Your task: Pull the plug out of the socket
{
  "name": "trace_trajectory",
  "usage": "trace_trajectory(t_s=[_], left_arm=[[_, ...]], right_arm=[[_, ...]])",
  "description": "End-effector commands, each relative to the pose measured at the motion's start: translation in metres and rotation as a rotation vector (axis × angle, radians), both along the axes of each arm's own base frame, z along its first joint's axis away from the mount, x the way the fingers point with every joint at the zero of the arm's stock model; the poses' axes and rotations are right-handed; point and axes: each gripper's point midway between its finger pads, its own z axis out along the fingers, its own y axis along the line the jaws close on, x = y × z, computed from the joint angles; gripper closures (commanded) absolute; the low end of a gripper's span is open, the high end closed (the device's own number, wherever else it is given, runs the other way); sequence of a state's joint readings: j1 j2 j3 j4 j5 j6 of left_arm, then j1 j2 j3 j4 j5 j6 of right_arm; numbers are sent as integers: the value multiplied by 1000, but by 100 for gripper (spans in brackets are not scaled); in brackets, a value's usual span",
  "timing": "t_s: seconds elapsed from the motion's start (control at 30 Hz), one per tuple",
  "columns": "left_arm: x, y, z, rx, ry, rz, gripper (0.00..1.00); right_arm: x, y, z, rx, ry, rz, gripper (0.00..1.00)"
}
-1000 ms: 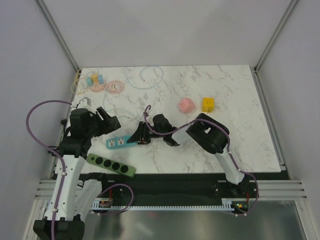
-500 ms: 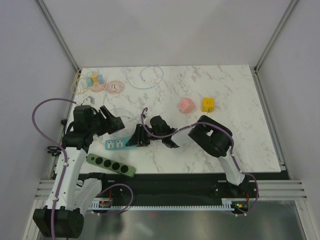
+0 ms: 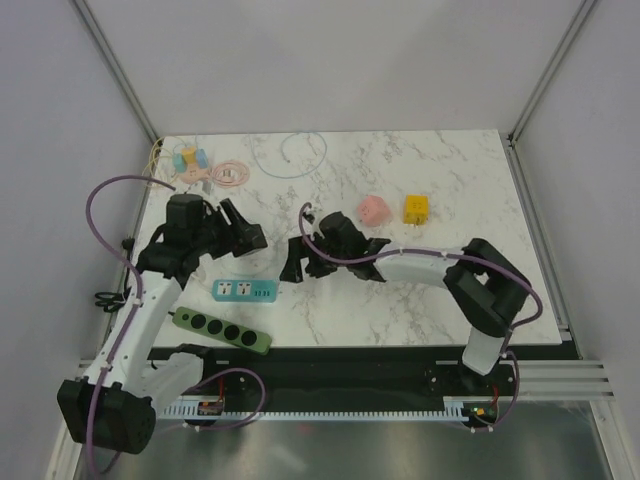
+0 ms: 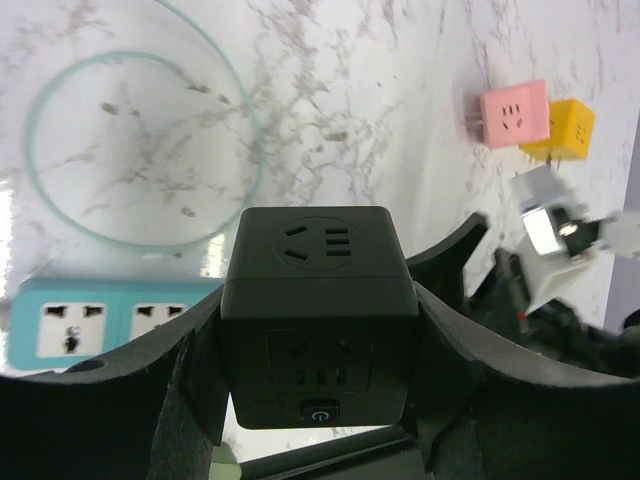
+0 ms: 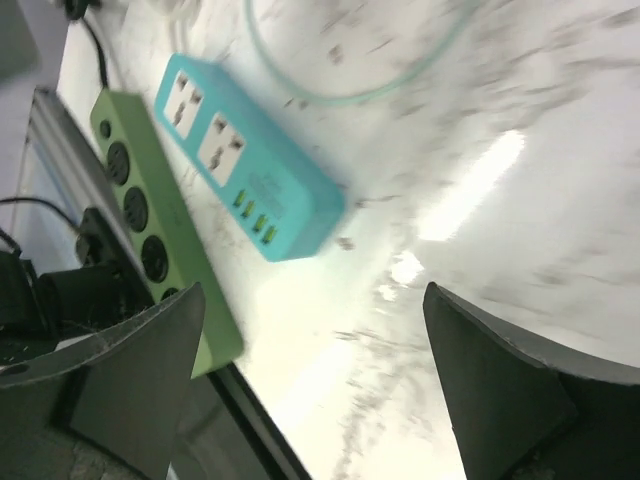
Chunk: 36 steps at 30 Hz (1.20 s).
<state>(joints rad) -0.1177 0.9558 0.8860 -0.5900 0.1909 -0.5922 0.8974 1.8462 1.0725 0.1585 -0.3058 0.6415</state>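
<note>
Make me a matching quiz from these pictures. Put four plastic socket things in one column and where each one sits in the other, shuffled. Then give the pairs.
Things:
1. black plastic cube socket adapter
2. teal rectangular power strip
3. long green power strip
4. pink plastic cube adapter

Places:
A. next to the yellow plastic cube adapter
B. at the near edge of the white marble table, by the left arm
C. gripped in the left tool
D. flat on the marble, just beyond the green strip

Pairs: 1-C, 2-D, 3-B, 4-A
</note>
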Motion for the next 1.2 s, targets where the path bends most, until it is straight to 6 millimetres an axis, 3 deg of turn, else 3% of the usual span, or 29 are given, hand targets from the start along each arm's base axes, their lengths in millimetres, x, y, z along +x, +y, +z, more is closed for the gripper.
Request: trace_trajectory(t_s=[0.0,0.03,0.1,0.13,0.17,0.2,0.23,0.27,0.3,0.33,0.37,0.4,0.43,0.47,0.5,0.53,0.57,0.7,1.0,1.1,1.13,1.17], left_arm=[[25,-28,25,-26,-83,-22,98],[25,-43,21,-20,-74,-60,98],[40,-56,13,-4,-49,-66,98],[42,-65,10,0,-42,-80,98],[50,-69,14,3,-53,-66,98],[61,-80,4,3,-41,-72,98],[64,-92,3,10,-47,-95,98],[71,-103,8,11,-60,-107,98],[85,-106,-2,59,-66,-64,98],[86,-124,-5,78,-74,-93,98],[98,-128,3,102,-113,-49,98],[104,-139,-16,133,-87,-54,98],[108,-158,-14,124,-118,-76,98],[119,-166,-7,136,-149,-60,98],[124,-174,-14,155,-145,-61,98],[128,-187,-35,182,-116,-76,98],[135,-199,-33,171,-123,-83,98],[139,-235,-54,154,-120,-129,98],[137,-259,-97,217,-116,-162,82],[133,-267,-107,228,-112,-185,68],[132,-268,-109,226,-107,-193,54],[131,-269,-111,225,-101,-198,48]], right_arm=[[38,-65,16,-125,-127,-126,2],[45,-76,31,-115,-170,-152,2],[62,-110,29,-154,-203,-237,2],[68,-121,43,-142,-238,-278,2],[74,-141,37,-169,-237,-325,2],[77,-151,39,-179,-255,-356,2],[82,-163,50,-172,-289,-404,2],[83,-181,40,-200,-284,-469,2],[86,-188,44,-178,-303,-504,2],[87,-194,56,-144,-328,-537,2],[87,-205,50,-130,-324,-580,2],[86,-212,51,-123,-325,-604,2],[87,-226,51,-123,-331,-657,3],[88,-231,53,-116,-336,-676,2],[87,-235,55,-109,-336,-686,2],[87,-237,59,-96,-339,-694,2],[84,-236,59,-90,-329,-681,3],[79,-243,55,-116,-285,-667,3],[71,-257,60,-100,-254,-666,2],[70,-267,61,-103,-266,-690,2],[65,-270,56,-125,-248,-689,2],[64,-272,56,-127,-247,-692,2]])
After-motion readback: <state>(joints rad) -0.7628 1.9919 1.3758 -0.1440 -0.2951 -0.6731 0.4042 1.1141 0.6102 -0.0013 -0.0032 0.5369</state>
